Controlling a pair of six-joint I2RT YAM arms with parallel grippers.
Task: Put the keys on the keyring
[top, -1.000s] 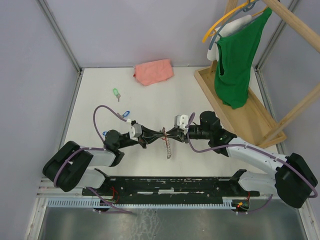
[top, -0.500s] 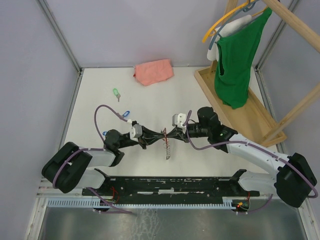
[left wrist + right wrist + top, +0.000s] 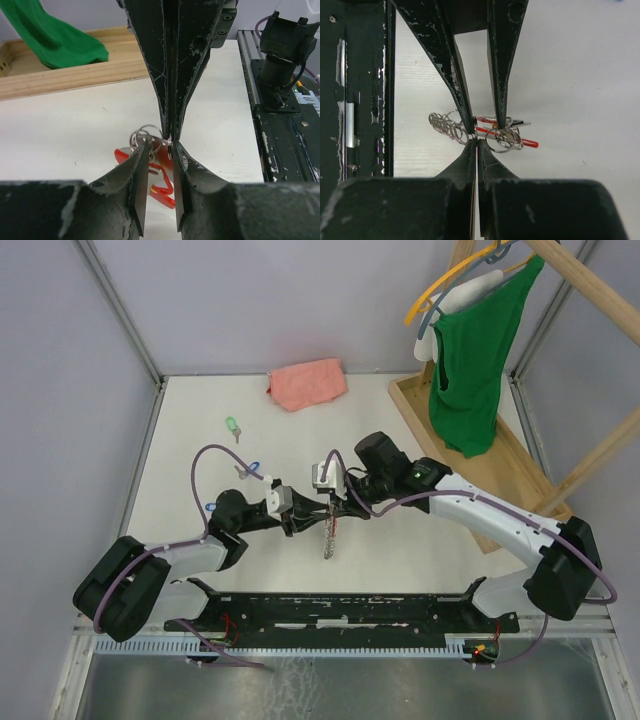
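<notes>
The keyring [image 3: 326,512], a bunch of silver rings with a red tag and a hanging chain [image 3: 328,537], is held off the table between my two grippers. My right gripper [image 3: 474,141] is shut on one ring [image 3: 475,134]; it also shows in the top view [image 3: 333,507]. My left gripper [image 3: 156,146] faces it with jaws slightly apart, the rings [image 3: 144,137] at its tips and the red tag [image 3: 161,184] below; it also shows in the top view [image 3: 306,514]. A green key [image 3: 232,426] and a blue key [image 3: 251,468] lie loose at the left.
A pink cloth [image 3: 307,382] lies at the back. A wooden rack base [image 3: 500,475] with a green shirt [image 3: 475,360] on a hanger stands at the right. Another small blue thing [image 3: 210,507] lies by the left arm. A black rail [image 3: 350,605] runs along the near edge.
Both grippers and the keyring have stayed in about the same place. The right arm has turned and the left gripper has opened slightly; they stay tip to tip.
</notes>
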